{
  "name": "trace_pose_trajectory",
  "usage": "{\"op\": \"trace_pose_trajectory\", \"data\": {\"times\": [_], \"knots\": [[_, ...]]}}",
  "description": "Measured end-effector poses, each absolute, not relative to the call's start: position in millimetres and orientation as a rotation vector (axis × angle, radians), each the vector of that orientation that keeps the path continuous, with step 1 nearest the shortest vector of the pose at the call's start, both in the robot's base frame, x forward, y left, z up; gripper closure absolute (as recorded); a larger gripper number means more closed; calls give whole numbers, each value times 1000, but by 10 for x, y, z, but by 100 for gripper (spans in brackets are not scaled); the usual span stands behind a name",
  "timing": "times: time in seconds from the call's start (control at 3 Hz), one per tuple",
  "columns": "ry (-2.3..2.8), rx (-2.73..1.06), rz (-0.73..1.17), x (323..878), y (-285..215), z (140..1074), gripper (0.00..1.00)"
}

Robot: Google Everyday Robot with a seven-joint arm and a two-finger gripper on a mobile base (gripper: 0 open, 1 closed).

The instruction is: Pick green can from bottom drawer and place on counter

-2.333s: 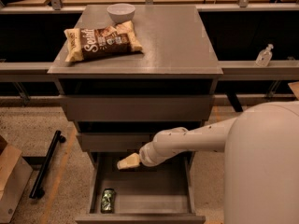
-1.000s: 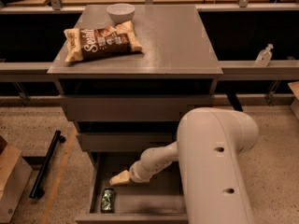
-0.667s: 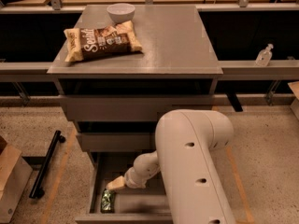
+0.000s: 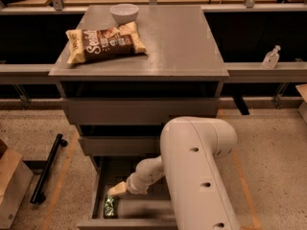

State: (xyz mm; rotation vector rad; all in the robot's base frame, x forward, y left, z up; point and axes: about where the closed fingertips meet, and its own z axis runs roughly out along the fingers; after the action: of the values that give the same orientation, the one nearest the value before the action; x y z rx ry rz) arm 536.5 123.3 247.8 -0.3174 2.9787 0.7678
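Observation:
The green can lies on its side at the front left of the open bottom drawer. My gripper reaches down into the drawer on the white arm and sits just above and slightly right of the can, close to it. The counter is the grey-brown cabinet top above the drawers.
A brown-and-cream snack bag and a white bowl sit on the counter's left and back. My white arm covers the drawer's right part. A black bar and a cardboard box are on the floor at left. A clear bottle stands on a shelf at right.
My arm has swung left and down into the drawer, and the gripper has come from the drawer's middle to just above the green can. The can has not moved.

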Motion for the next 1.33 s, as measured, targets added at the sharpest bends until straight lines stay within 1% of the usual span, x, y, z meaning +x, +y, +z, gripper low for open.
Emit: {"op": "trace_pose_trajectory", "data": {"times": [0.67,1.0,1.33], "knots": [[2952,-275,921,5549,1887,1801,0],[2983,-260,880,5575,2067,1487,0],[3031,-227,811,5519,2114,1224,0]]}}
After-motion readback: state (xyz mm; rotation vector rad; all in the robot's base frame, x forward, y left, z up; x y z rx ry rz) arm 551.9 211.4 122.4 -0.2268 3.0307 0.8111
